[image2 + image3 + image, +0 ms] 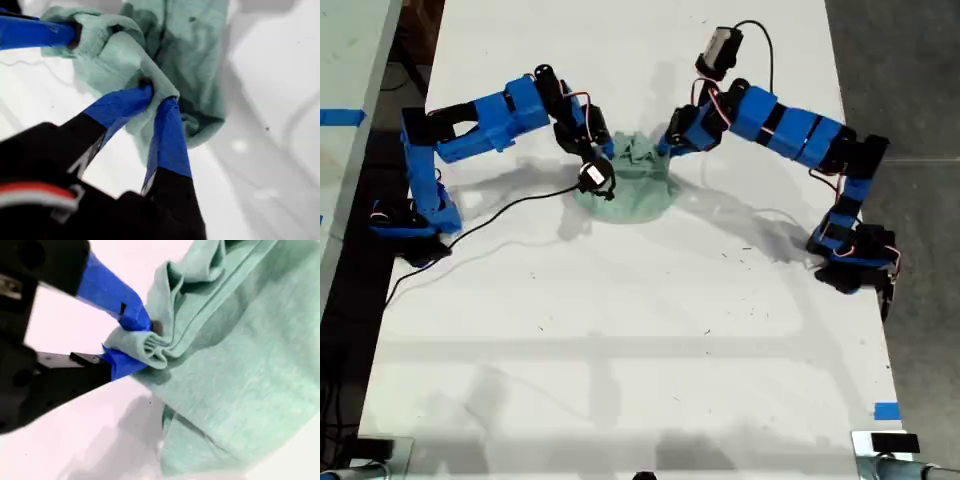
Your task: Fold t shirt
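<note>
The t shirt (635, 190) is a pale mint-green, bunched heap at the far middle of the white table (640, 330). Two blue arms reach it, one from each side of the exterior view; the wrist views do not show which is which. My first gripper (157, 96) is shut, pinching a ridge of the t shirt (195, 55). The other gripper's blue finger (40, 31) holds another bunch of cloth beyond it. My second gripper (137, 342) is shut on a folded hem of the t shirt (240, 365), and several layers are gathered between its fingers.
A black cable (500, 212) trails over the table from the arm base (410, 225) at the exterior view's left. The other base (855, 255) stands at that view's right. Blue tape (886, 411) marks the near right edge. Dark floor borders both sides.
</note>
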Controlling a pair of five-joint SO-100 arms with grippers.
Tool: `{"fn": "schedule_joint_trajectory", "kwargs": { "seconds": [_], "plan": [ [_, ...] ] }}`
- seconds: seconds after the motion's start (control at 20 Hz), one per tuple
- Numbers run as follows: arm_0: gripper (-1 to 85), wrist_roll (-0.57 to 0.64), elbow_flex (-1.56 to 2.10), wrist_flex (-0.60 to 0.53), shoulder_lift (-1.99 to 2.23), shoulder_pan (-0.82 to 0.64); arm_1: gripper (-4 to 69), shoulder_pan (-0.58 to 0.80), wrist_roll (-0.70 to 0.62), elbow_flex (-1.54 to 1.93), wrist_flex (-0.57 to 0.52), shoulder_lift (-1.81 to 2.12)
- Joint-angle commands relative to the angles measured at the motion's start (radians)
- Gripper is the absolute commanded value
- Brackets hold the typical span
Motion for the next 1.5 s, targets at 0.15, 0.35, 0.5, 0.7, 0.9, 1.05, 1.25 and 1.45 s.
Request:
{"fn": "schedule_joint_trajectory", "kwargs": {
  "seconds": [0.15, 0.35, 0.5, 0.7, 0.9, 1.05, 1.25, 1.45],
  "plan": [
    [27.4, 0.186, -0.083, 0.109, -0.011, -0.227, 25.9, 0.169, -0.104, -0.16, 0.084, 0.017],
    [25.0, 0.308, -0.072, 0.193, 0.16, -0.374, 24.8, 0.279, -0.172, -0.166, 0.224, 0.152],
    [-0.2, 0.393, 0.018, 0.198, 0.411, -0.341, 2.2, 0.25, -0.19, -0.163, 0.368, 0.287],
    [-0.2, 0.175, 0.204, 0.192, 1.058, 0.121, 2.2, 0.037, -0.193, 0.218, 0.425, 0.825],
    [-0.2, -0.02, 0.735, 0.038, 1.494, 0.428, 2.2, -0.264, 0.025, 0.646, 0.391, 1.312],
    [-0.2, -0.043, 1.348, -0.255, 1.816, 0.528, 2.2, -0.324, 0.052, 1.129, 0.282, 1.672],
    [1.0, -0.063, 1.954, -0.321, 2.281, 0.515, 2.3, -0.357, 0.081, 1.632, 0.245, 2.086],
    [4.0, -0.044, 2.02, -0.327, 2.272, 0.483, 2.2, -0.436, 0.141, 1.919, 0.141, 2.094]
  ]
}}
